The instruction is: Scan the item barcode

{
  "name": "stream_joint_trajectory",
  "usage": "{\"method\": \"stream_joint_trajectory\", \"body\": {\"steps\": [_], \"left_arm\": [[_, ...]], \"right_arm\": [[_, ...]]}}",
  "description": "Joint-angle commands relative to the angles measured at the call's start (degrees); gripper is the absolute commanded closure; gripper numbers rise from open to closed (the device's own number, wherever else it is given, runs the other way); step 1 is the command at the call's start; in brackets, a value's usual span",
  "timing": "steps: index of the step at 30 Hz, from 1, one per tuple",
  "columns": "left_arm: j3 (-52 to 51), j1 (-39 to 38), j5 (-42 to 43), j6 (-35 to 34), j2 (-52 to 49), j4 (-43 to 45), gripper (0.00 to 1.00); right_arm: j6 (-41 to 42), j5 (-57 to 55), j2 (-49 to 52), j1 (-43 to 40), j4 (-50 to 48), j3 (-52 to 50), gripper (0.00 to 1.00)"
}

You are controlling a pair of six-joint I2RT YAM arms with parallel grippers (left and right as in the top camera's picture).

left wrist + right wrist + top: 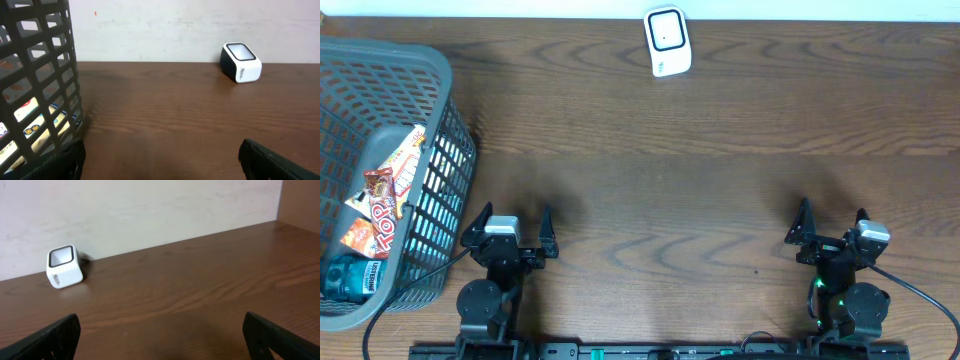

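A white barcode scanner [667, 41] with a dark window stands at the far edge of the table; it also shows as the scanner [241, 62] in the left wrist view and the scanner [64, 266] in the right wrist view. Snack packets [390, 190] and a teal item [353, 277] lie inside the grey basket [445, 95] at the left. My left gripper [510, 228] sits open near the front edge, just right of the basket, with nothing between its fingers. My right gripper [832, 222] is open and empty at the front right.
The basket wall [35, 75] rises close on the left of my left gripper. A pale wall runs behind the table's far edge. Bare wooden tabletop [670, 200] lies between the grippers and the scanner.
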State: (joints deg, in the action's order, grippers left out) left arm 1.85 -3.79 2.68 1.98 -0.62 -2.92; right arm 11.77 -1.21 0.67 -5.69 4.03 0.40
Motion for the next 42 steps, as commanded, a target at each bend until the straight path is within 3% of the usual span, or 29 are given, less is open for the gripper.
{"method": "stream_joint_trajectory", "body": {"steps": [1,23,30,35,42], "left_arm": [[-1.6,0.2,-1.3,0.8,0.4,-0.9,0.02],[-1.6,0.2,-1.2,0.6,0.4,-1.0,0.02],[0.0,0.2,8.6,-0.9,0.4,2.2,0.02],[4.7,0.2,13.2,-9.7,0.3,2.1,0.02],[17.4,0.2,14.9,-16.8,-4.8,2.1,0.02]], "right_arm": [[0.6,0.2,-0.3,-0.3,0.2,-0.1,0.01],[0.6,0.2,-0.3,-0.3,0.2,-0.1,0.01],[0.6,0.2,-0.3,-0.3,0.2,-0.1,0.01],[0.6,0.2,-0.3,-0.3,0.2,-0.1,0.01],[0.6,0.2,-0.3,-0.3,0.2,-0.1,0.01]]}}
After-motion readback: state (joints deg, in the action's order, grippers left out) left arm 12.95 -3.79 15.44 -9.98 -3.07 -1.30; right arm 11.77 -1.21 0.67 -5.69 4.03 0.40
